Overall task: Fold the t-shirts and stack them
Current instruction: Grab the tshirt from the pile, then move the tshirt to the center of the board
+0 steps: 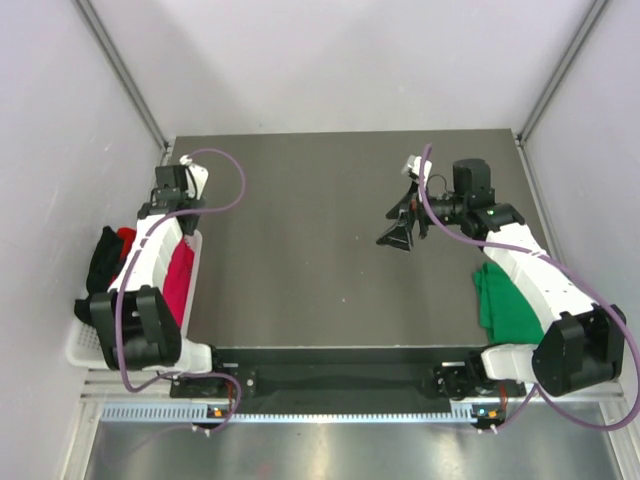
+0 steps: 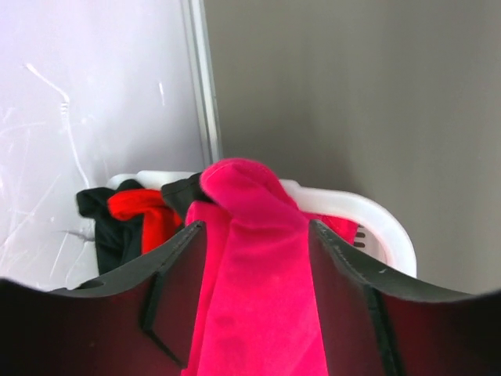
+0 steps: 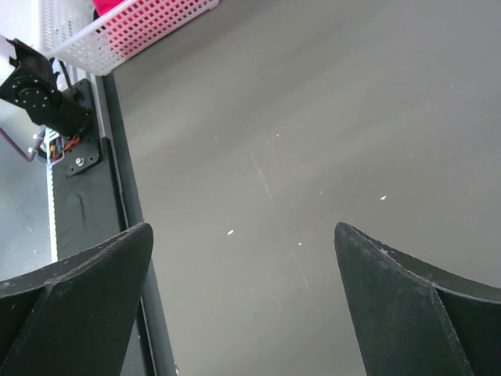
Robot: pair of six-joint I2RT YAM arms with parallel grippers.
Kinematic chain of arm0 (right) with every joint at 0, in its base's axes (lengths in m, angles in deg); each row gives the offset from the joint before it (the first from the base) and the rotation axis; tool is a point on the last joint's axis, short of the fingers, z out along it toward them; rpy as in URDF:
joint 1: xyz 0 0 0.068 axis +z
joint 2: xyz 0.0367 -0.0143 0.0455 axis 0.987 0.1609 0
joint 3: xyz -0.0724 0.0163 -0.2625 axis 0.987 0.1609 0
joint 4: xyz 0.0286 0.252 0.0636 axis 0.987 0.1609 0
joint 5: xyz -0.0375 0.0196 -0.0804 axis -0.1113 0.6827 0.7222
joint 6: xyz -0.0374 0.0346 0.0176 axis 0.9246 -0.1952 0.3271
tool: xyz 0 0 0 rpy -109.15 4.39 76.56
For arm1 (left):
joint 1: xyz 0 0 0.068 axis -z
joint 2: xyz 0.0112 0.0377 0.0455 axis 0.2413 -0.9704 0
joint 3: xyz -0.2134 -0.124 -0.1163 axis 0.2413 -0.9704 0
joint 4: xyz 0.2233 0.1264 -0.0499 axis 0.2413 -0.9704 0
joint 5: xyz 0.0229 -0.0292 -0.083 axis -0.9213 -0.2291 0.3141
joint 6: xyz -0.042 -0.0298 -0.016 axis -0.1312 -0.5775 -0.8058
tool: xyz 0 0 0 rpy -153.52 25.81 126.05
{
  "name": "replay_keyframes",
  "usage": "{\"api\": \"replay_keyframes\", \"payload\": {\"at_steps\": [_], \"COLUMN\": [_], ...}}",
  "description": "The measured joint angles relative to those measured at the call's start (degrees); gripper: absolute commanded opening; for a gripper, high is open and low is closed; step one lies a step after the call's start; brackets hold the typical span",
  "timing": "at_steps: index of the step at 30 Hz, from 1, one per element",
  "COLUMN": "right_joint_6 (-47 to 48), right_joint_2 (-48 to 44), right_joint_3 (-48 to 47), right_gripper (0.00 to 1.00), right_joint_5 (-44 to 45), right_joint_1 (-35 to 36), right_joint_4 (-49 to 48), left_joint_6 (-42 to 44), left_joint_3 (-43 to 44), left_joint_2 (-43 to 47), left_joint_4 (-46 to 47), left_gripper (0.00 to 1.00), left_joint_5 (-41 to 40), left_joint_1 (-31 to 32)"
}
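Note:
My left gripper [image 1: 180, 205] hangs over the far end of the white basket [image 1: 78, 345] at the table's left edge. In the left wrist view it [image 2: 254, 227] is closing on a bunch of the crimson-pink t-shirt [image 2: 258, 290], which stretches from the basket up between the fingers. The rest of that t-shirt [image 1: 181, 277] lies in the basket. A black t-shirt [image 1: 100, 262] and a red t-shirt [image 1: 125, 236] hang over the basket's left side. A dark green t-shirt [image 1: 503, 305] lies folded at the table's right. My right gripper [image 1: 400, 228] is open and empty above bare table.
The basket rim [image 2: 368, 213] stands close to the left wall and its metal post [image 2: 205, 86]. The basket also shows at the top left of the right wrist view [image 3: 133, 31]. The right arm passes over the green t-shirt. A black rail [image 1: 330, 365] runs along the near table edge.

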Motion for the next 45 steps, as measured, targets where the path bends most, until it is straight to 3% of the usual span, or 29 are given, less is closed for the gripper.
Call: {"api": "replay_keyframes", "payload": {"at_steps": [5,6,9,13,14,21,28,36,45], "right_joint_6": [0.0,0.2,0.4,0.6,0.7,1.9,-0.9,0.6,1.4], "right_joint_2": [0.0,0.0,0.0,0.0,0.0,-0.2,0.7,14.0,12.2], "right_joint_3": [0.0,0.0,0.0,0.0,0.0,0.0,-1.3,-16.5,-16.5], "right_gripper": [1.0,1.0,1.0,1.0,1.0,1.0,1.0,1.0,1.0], "right_joint_5": [-0.2,-0.2,-0.3,-0.3,-0.3,1.4,3.7,2.6,2.3], "right_joint_1": [0.0,0.0,0.0,0.0,0.0,0.0,0.0,-0.9,-4.6], "right_joint_4": [0.0,0.0,0.0,0.0,0.0,0.0,0.4,11.4,13.2], "left_joint_6": [-0.2,-0.3,-0.7,-1.4,-1.7,-2.1,-3.6,-4.1,-14.7], "left_joint_3": [0.5,0.7,1.4,1.6,1.6,4.0,21.4,48.1,60.1], "left_joint_2": [-2.3,-2.7,-3.7,-4.2,-4.2,-4.0,-0.2,6.4,8.3], "left_joint_4": [0.0,0.0,0.0,0.1,0.1,-1.5,-12.1,-18.5,-19.3], "left_gripper": [0.5,0.44,0.39,0.02,0.0,0.0,0.0,0.0,0.0], "left_joint_5": [0.3,0.3,0.5,0.5,0.4,0.5,3.8,15.6,37.6], "left_joint_1": [-0.7,-0.8,-1.3,-1.8,-1.9,-2.0,-2.1,-2.2,-2.2]}}
